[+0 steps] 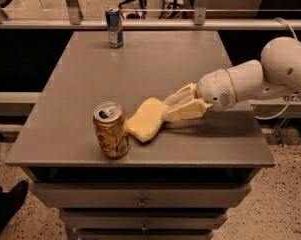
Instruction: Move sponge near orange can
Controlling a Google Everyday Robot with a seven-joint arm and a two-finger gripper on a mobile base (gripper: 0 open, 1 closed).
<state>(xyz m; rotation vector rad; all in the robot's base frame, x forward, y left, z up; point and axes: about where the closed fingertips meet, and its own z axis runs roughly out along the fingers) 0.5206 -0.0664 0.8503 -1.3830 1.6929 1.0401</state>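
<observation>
**Sponge Sits Just Beside Orange Can, Let Go by Robot's Grip**

At the front edge of a grey table (155, 59), above a bank of drawers (140, 194), the orange can (111, 130) stands upright near the left corner, its silver top and pull tab facing the camera. Just to its right lies the pale yellow sponge (146, 120), flat on the tabletop, its near-left end close to the can; whether the two touch cannot be told. The gripper (166, 108) reaches in low from the right and lets go of the sponge's far-right end, its tan fingers (184, 113) opening. Behind them the white arm (260, 76) stretches off past the table's right edge, where a pale cable (270, 115) loops beneath it. At the table's far side, well apart from everything else, a slim blue-and-silver can (114, 26) stands upright left of centre, just in front of a metal rail (150, 24).
</observation>
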